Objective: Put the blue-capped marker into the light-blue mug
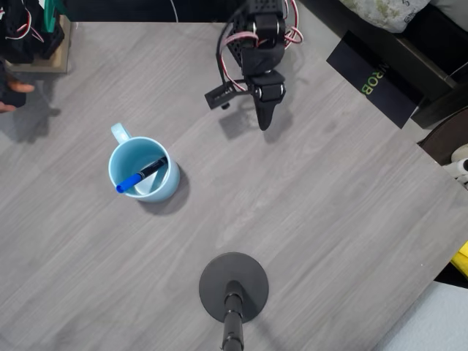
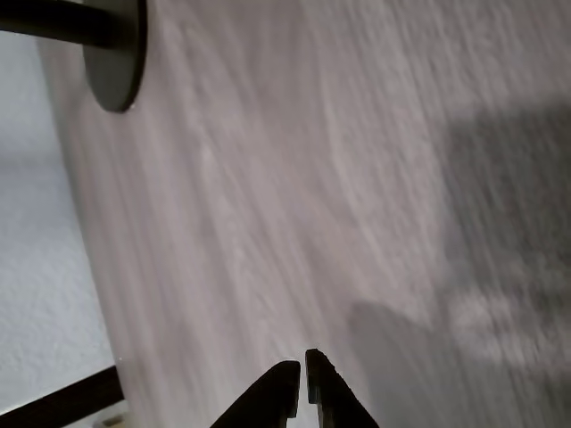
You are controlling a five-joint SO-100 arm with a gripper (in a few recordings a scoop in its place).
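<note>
Blue-capped marker already sits inside the light-blue mug, lying slanted across the bowl, blue cap end resting near the rim on the side away from the claw, black barrel end pointing up toward the claw side. Judging by that, the placing looks done; nothing left except maybe parking the arm.

Worktop: grey wood grain, bare under the claw. Mug stands upright, well apart from the claw, off to its left and lower in the overhead view, handle at the mug's upper left. Round black stand base is lower still, well apart from both; its edge shows in the wrist view top left.

Claw hangs over bare worktop, tips pressed together with nothing between them; wrist view shows a hairline gap at most.

Hard to tell: the wrist view is motion-blurred, so worktop detail is smeared. How deep the marker reaches into the mug can't be read from above. Claw height above the worktop is unclear.
</note>
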